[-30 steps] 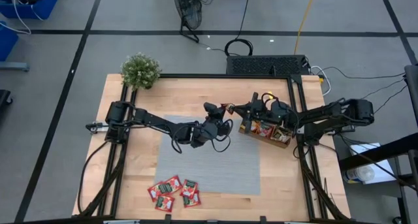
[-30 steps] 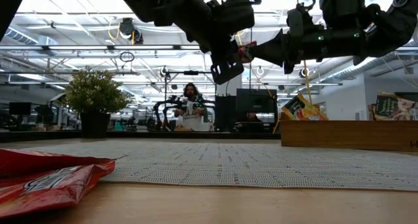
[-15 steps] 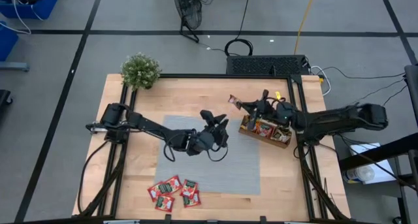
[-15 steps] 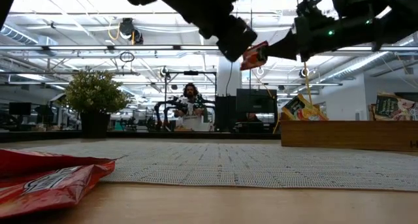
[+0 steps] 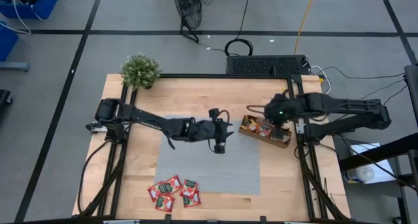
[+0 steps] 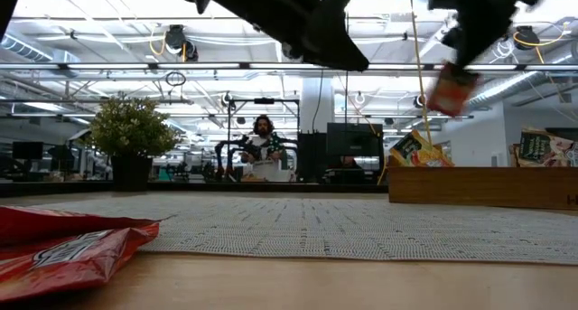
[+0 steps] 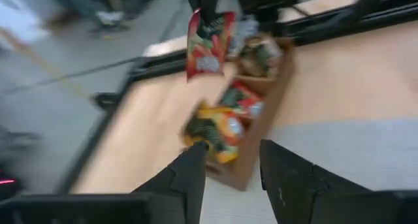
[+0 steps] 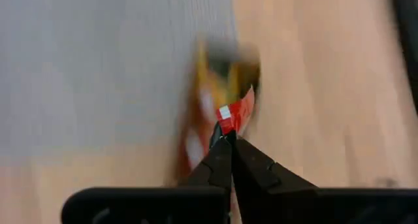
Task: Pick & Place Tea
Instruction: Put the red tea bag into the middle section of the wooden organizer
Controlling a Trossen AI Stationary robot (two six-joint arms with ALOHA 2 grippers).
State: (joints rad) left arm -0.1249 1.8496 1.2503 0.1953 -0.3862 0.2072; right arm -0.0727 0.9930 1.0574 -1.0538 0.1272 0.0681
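Note:
A red tea sachet [image 6: 449,89] hangs in the air above the brown wooden tray [image 6: 479,185], with my right gripper [image 8: 227,140] shut on it. The left wrist view shows the same sachet [image 7: 209,44] over the tray [image 7: 251,165], which holds several sachets standing on edge. My left gripper [image 5: 219,143] hovers open and empty over the grey mat [image 5: 196,168], left of the tray. Several red sachets [image 5: 173,192] lie flat at the mat's near left corner. My right gripper pinches the red sachet's top edge [image 8: 232,114] between its two fingertips [image 7: 204,0]. The fingers come from above, slanting down. The sachet hangs below them, lifted clear above the tray.
A potted plant [image 5: 140,70] stands at the table's far left corner. The tray [image 5: 286,141] lies at the mat's right edge, near the right arm's base. A person sits at a desk in the room beyond the table [image 6: 262,147].
Both grippers met at the red sachet above the mat's far right part. My left gripper has opened, let go, rolled and drawn back over the mat. My right gripper has carried the sachet toward the right edge, tipping from nearly level to pointing down over the tray.

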